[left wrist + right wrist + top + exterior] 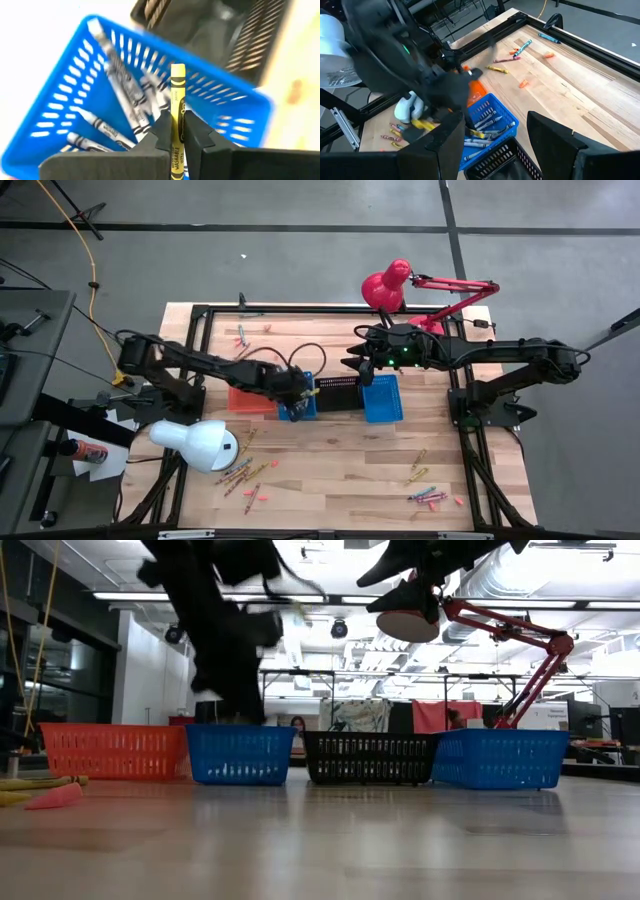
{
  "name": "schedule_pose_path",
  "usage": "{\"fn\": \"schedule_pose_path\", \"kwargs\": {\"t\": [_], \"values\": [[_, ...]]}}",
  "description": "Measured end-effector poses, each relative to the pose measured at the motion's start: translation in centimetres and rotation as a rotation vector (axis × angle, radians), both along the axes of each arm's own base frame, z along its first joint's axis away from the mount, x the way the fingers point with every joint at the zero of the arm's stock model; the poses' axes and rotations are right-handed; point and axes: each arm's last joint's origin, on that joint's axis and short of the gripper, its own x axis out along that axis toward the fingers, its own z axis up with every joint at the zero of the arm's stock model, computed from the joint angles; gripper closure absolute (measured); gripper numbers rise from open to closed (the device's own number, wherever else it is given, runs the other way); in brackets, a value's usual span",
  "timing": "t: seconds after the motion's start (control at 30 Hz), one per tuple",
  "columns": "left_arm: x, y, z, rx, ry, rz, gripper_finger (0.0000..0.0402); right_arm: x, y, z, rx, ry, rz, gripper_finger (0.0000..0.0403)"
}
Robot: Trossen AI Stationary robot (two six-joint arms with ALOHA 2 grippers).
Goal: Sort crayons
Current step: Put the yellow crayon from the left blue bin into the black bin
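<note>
Yellow paper-wrapped crayon [177, 120] front and centre, standing upright and clamped between the two dark fingers of the left claw [177, 137], which are pinched tight on its lower half. Right behind and beneath that claw sits a small blue mesh basket [60, 107] with several grey-and-white wrapped crayons [122, 92] lying loose on its floor. The left claw [296, 392] hangs directly over that basket in the overhead view, and beyond it is a black mesh basket [255, 40].

On the far side of the black basket [338, 392] from the left claw, the right claw [352, 362] is poised up in the air, fingers partly open, nothing between them. Just below and beside it sits a second blue mesh basket [381, 399]. An orange mesh basket [248, 400] lies on the other side of the left claw.

Further out on the pale wooden surface [340, 470], loose mixed-colour crayons [240, 472] are scattered near a white lamp head [197, 444], another cluster [428, 496] lies well away from both claws, and a few more [241, 336] lie by the far edge. A red desk lamp [388, 285] leans in behind the right claw.
</note>
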Motion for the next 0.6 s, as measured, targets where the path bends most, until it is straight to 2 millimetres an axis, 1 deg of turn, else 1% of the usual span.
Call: {"fn": "schedule_pose_path", "kwargs": {"t": [0.17, 0.33, 0.43, 0.5, 0.53, 0.6], "values": [[-1.8, 0.1, 5.2, 0.034, -0.202, -0.040, 0.0400, 0.1, 0.0, 0.3, -0.021, -0.031, 0.007, 0.0195], [-3.8, -0.2, 10.9, 0.135, -0.516, -0.043, 0.0401, 0.4, 0.0, 1.0, -0.060, -0.103, 0.028, 0.0195], [-4.7, -0.4, 13.5, 0.221, -0.687, -0.041, 0.0401, 0.5, 0.1, 1.5, -0.072, -0.151, 0.064, 0.0195], [-4.9, -0.6, 14.4, 0.255, -0.772, -0.048, 0.0401, 0.6, 0.1, 1.8, -0.081, -0.181, 0.102, 0.0195], [-4.9, -0.6, 14.5, 0.263, -0.811, -0.049, 0.0401, 0.6, 0.2, 1.9, -0.081, -0.194, 0.119, 0.0195], [-4.9, -0.7, 13.9, 0.262, -0.841, -0.046, 0.0401, 0.7, 0.3, 2.1, -0.082, -0.214, 0.145, 0.0195]]}}
